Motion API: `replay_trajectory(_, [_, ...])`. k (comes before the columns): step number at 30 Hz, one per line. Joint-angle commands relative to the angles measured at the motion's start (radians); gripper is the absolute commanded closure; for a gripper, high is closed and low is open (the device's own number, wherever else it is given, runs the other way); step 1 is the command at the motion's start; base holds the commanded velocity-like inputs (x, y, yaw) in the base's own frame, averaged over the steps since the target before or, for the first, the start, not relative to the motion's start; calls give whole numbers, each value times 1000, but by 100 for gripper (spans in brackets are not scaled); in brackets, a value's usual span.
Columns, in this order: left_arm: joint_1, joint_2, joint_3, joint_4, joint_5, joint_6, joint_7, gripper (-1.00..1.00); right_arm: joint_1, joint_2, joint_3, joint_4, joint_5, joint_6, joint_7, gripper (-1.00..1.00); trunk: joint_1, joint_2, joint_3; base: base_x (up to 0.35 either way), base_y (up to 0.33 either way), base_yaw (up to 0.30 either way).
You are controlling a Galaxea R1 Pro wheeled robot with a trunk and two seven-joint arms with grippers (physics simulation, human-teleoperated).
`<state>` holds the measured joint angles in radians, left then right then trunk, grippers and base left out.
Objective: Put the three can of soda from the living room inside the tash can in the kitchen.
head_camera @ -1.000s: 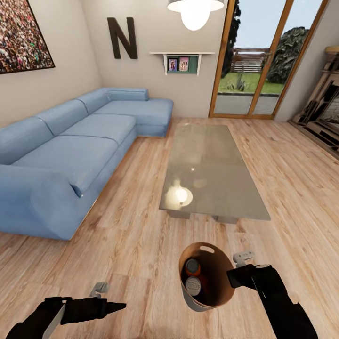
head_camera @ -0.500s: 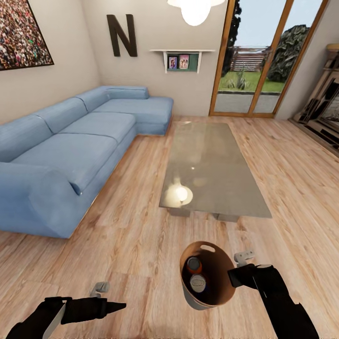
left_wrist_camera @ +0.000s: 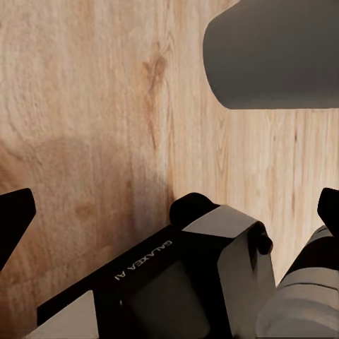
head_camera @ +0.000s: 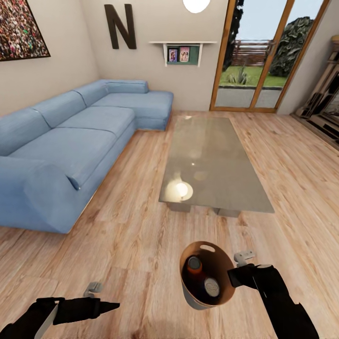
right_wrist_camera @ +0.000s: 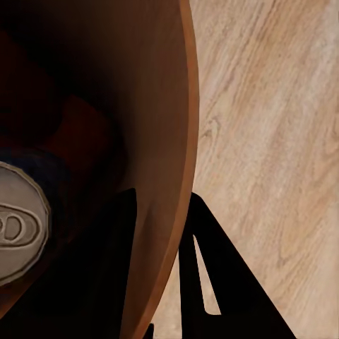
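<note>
The tash can (head_camera: 220, 263), copper-brown inside, hangs low over the wood floor in front of me. My right gripper (head_camera: 231, 276) is shut on its rim, with one finger inside and one outside the wall (right_wrist_camera: 185, 134). Two cans of soda lie in it: an orange one (head_camera: 193, 264) and one showing a silvery end (head_camera: 212, 285). That silvery end (right_wrist_camera: 15, 223) has a dark blue side in the right wrist view. The third can is hidden. At the lower left my left gripper (head_camera: 111, 306) is open and holds nothing, its fingertips (left_wrist_camera: 14, 215) spread wide over the floor.
The low glass table (head_camera: 212, 160) lies straight ahead. The long blue corner sofa (head_camera: 70, 141) runs along the left wall. Wood-framed glass doors (head_camera: 254, 61) stand at the back, and the fireplace (head_camera: 327, 99) is at the right edge. Plank floor surrounds the table.
The whole picture has shifted, so the camera has moved. Inside the bin the can with the silvery end has rolled toward the right gripper's side. The left arm sits slightly further left.
</note>
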<state>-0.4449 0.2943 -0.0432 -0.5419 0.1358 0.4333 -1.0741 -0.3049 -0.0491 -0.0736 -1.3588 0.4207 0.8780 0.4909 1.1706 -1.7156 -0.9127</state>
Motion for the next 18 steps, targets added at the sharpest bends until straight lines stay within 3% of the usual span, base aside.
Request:
replay_trajectory(1, [0, 1, 0, 0, 0, 0, 0, -100, 0, 0, 0, 0, -20, 4, 2, 100, 4, -7, -5, 0, 0, 0])
replay_trajectory(6, [0, 5, 0, -1, 1, 1, -2, -100, 0, 0, 0, 0, -20, 4, 2, 100, 23, -42, -28, 0, 0, 0])
replay_trajectory(12, [0, 7, 1, -1, 1, 1, -54, -100, 0, 2, -3, 0, -20, -15, 0, 100, 46, -84, -57, 0, 0, 0])
replay_trajectory(18, [0, 8, 1, -1, 1, 1, -62, -100, 0, 6, -47, 0, -22, -68, -2, 100, 69, -126, -85, 0, 0, 0])
